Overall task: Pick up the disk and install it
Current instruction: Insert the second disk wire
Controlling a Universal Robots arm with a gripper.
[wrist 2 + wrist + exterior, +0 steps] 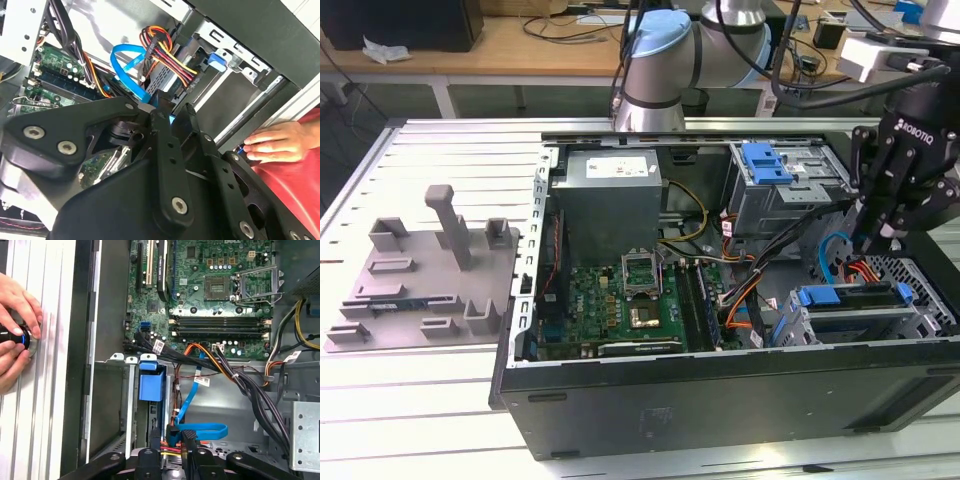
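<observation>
I am driving one arm over an open computer case (pixel 620 420) that lies on its side on a slatted table (pixel 430 420).

**Position of the disk.** The disk (pixel 855 298) sits on edge in the lower drive bay, at the case corner nearest the exterior view's right and close to the case's near wall. I see its dark narrow side and the blue bracket around it. It appears to be seated in the bay already, though I cannot confirm that it is fully home.

**Gripper.** The gripper (pixel 877 243) hangs just above the far end of the disk, beside the red, yellow and orange power cables (pixel 167 50) and a looped blue data cable (pixel 197 432). In both wrist views the gripper (pixel 170 437) points down among these cables. It is partly shut, but I cannot tell whether it is pinching anything.

**Handling judgement.**
- The disk is rigid and fairly heavy for its size.
- Its metal faces are likely smooth and slippery.
- It is sensitive to knocks and must not be dropped.
- The best hold is across the two long edges, on the blue bracket or just inside it, away from the connector end.
- The cables close by could snag on any travel.

**Other items.** A grey drive cage (pixel 785 190) with a blue latch stands at the case's far edge. A person's hand (pixel 15 325) rests on a control on the table beside the case.
</observation>
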